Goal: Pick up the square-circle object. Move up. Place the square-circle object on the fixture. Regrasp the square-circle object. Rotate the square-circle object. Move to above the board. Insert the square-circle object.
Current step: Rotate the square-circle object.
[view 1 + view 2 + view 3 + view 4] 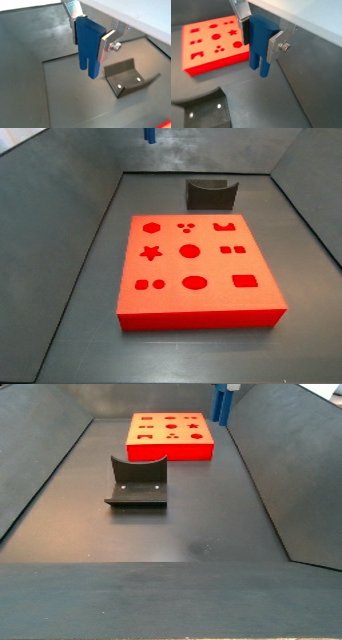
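Note:
The square-circle object (88,47) is a blue block hanging upright with its two prongs pointing down. My gripper (90,39) is shut on it, its silver fingers (275,46) pressing on the block's two sides in both wrist views. The block hangs high above the floor. It shows at the upper edge in both side views (150,134) (223,404). The dark fixture (138,482) stands on the floor, below and apart from the block (124,75). The red board (198,268) lies flat with its shaped holes facing up.
Grey sloping walls (80,208) enclose the dark floor on all sides. In a side view the fixture (210,194) stands just beyond the board's far edge. Bare floor (174,544) lies in front of the fixture.

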### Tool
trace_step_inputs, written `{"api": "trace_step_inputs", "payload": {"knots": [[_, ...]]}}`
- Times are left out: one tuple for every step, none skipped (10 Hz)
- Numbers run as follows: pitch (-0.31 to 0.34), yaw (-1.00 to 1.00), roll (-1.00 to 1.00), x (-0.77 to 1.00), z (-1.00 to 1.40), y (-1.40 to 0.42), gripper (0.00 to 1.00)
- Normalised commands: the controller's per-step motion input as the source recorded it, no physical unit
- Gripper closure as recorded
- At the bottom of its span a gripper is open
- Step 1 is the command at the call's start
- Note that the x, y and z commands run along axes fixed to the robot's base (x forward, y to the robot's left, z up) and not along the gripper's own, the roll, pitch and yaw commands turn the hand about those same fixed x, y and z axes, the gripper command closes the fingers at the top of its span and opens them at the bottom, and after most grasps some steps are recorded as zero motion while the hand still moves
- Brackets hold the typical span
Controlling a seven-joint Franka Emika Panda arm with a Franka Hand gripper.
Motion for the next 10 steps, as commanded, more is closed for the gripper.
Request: {"api": "trace_step_inputs", "payload": {"knots": [[0.02, -1.0, -0.03, 0.0, 0.0, 0.01, 1.0], [0.021, -1.0, -0.03, 0.0, 0.0, 0.01, 1.0], [0.022, -1.0, -0.03, 0.0, 0.0, 0.01, 1.0], [0.024, -1.0, -0.03, 0.0, 0.0, 0.01, 1.0], [0.025, -1.0, -0.04, 0.0, 0.0, 0.01, 1.0], [0.027, -1.0, -0.04, 0.0, 0.0, 0.01, 1.0], [0.03, -1.0, -0.04, 0.0, 0.0, 0.01, 1.0], [0.031, -1.0, -0.04, 0.0, 0.0, 0.01, 1.0], [0.034, -1.0, -0.05, 0.0, 0.0, 0.01, 1.0], [0.037, -1.0, -0.05, 0.01, 0.0, 0.02, 1.0]]}}
